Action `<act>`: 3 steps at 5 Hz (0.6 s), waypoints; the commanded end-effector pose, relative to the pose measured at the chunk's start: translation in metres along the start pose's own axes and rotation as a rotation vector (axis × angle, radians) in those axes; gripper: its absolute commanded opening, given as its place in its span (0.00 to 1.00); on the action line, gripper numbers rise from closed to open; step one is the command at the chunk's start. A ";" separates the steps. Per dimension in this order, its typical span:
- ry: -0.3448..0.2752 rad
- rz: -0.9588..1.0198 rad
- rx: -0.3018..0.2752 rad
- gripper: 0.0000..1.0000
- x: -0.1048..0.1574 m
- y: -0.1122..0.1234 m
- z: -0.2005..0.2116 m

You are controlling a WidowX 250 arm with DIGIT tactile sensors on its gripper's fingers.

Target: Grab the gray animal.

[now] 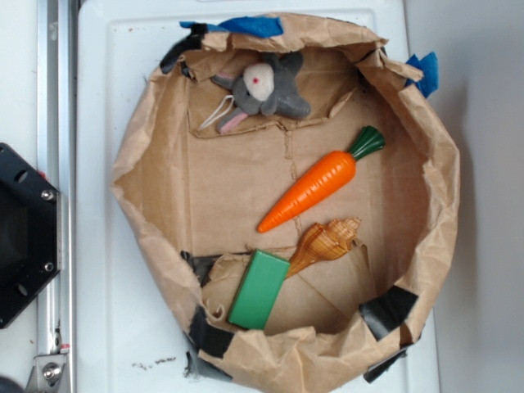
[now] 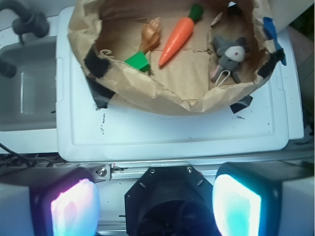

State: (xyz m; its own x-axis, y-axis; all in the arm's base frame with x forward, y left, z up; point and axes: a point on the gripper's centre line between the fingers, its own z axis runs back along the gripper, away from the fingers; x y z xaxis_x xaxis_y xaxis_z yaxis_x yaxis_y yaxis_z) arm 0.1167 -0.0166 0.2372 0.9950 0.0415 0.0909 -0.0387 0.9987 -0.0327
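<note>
Contents of paper bag (image 1: 442, 188), crumpled walls rolled down, taped at several spots, set on a white surface (image 1: 106, 311):

- Gray animal (image 1: 270, 90) — small plush toy, white muzzle, red nose, pink-lined ear trailing. Lies at the bag's far edge in the exterior view, tucked close under the folded paper wall, well apart from the other items. Judged light, soft and squashy; not fragile, not slippery. Best hold looks to be across the plump body or head, not the floppy ear or the thin loop beside it, which would likely slip or dangle. The near paper wall may crowd one finger.
- Carrot (image 1: 315, 187) — orange, green top, lying diagonally mid-bag.
- Seashell (image 1: 326, 242) — tan, striped, just below the carrot's tip.
- Green block (image 1: 259, 290) — flat, touching the seashell's narrow end.

Gripper (image 2: 155, 204) — seen in the wrist view only, outside the bag and well away from the toy; fingers (image 2: 74, 209) spread wide, nothing held between them.
</note>
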 end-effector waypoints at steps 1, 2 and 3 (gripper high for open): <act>0.000 0.000 0.000 1.00 0.000 0.000 0.000; -0.014 0.182 -0.008 1.00 0.042 0.004 0.000; -0.028 0.362 -0.005 1.00 0.073 0.015 -0.015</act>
State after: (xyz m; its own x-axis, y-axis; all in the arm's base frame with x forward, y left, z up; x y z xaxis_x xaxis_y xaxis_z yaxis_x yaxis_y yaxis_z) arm 0.1866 -0.0048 0.2159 0.9218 0.3838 0.0557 -0.3807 0.9229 -0.0578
